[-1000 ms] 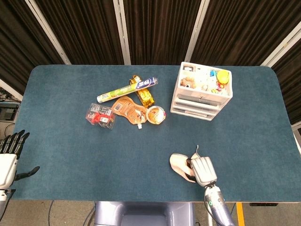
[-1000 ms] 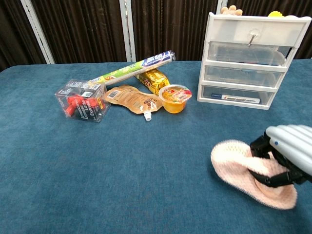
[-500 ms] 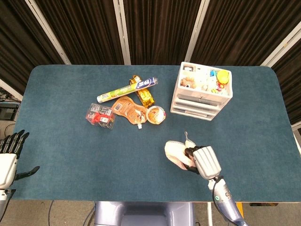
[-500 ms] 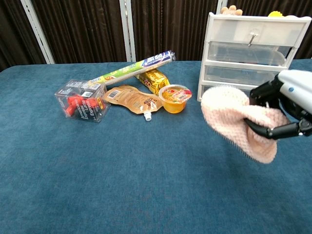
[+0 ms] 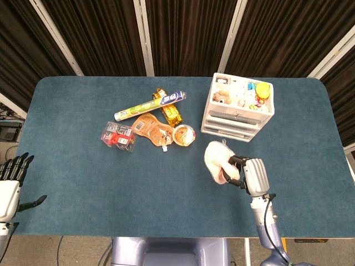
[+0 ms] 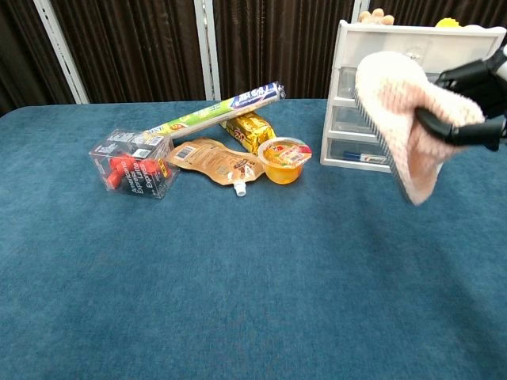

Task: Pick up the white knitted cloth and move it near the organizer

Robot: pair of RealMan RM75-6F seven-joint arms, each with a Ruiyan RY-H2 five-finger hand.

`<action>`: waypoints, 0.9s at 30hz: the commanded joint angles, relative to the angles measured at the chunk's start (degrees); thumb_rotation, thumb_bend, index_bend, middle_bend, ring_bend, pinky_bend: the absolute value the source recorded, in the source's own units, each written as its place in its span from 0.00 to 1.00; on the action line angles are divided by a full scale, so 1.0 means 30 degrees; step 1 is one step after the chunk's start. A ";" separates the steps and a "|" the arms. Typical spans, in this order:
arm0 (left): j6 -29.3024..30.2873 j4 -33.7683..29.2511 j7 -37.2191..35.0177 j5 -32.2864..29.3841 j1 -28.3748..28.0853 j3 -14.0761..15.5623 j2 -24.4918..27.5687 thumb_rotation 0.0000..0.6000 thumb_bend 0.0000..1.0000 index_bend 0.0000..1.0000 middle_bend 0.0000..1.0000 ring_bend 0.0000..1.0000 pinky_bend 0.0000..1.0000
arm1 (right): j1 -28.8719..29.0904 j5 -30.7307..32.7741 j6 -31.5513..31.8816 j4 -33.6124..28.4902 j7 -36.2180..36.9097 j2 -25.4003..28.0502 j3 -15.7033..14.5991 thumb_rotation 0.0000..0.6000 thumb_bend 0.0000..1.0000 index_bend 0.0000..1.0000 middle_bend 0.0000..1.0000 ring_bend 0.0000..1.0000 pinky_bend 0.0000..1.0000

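My right hand [image 5: 252, 175] [image 6: 476, 99] grips the white knitted cloth [image 5: 218, 159] [image 6: 400, 115] and holds it in the air, the cloth drooping from the fingers. It hangs just in front of the white drawer organizer [image 5: 239, 107] [image 6: 420, 47], close to its lowest drawer. My left hand [image 5: 12, 177] stays at the table's near left corner, holding nothing, with its fingers spread; only the head view shows it.
Left of the organizer lie a jelly cup [image 5: 183, 134] [image 6: 284, 159], a brown pouch [image 5: 152, 129], a gold packet [image 5: 171, 112], a long foil roll box [image 5: 150, 105] and a clear box with red contents [image 5: 118, 137] [image 6: 133, 163]. Blue cloth covers the table [image 5: 83, 183].
My right hand lifted the cloth off the table near the front edge and carried it up and toward the organizer. The left hand has not moved.
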 commanded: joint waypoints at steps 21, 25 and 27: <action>0.0022 0.0045 0.0179 -0.0115 0.0015 -0.0056 -0.0091 1.00 0.00 0.00 0.00 0.00 0.00 | 0.0522 0.3068 -0.0488 -0.2740 0.1099 -0.0087 0.2901 1.00 0.47 0.69 0.76 0.74 0.88; 0.0002 0.0068 0.0179 -0.0157 0.0016 -0.0065 -0.0097 1.00 0.00 0.00 0.00 0.00 0.00 | 0.0674 0.3203 -0.0513 -0.2694 0.1069 -0.0039 0.3217 1.00 0.47 0.69 0.75 0.74 0.88; -0.0021 0.0075 0.0212 -0.0170 0.0005 -0.0069 -0.0103 1.00 0.00 0.00 0.00 0.00 0.00 | 0.0754 0.3307 -0.0548 -0.2712 0.1021 0.0030 0.3396 1.00 0.47 0.69 0.75 0.74 0.88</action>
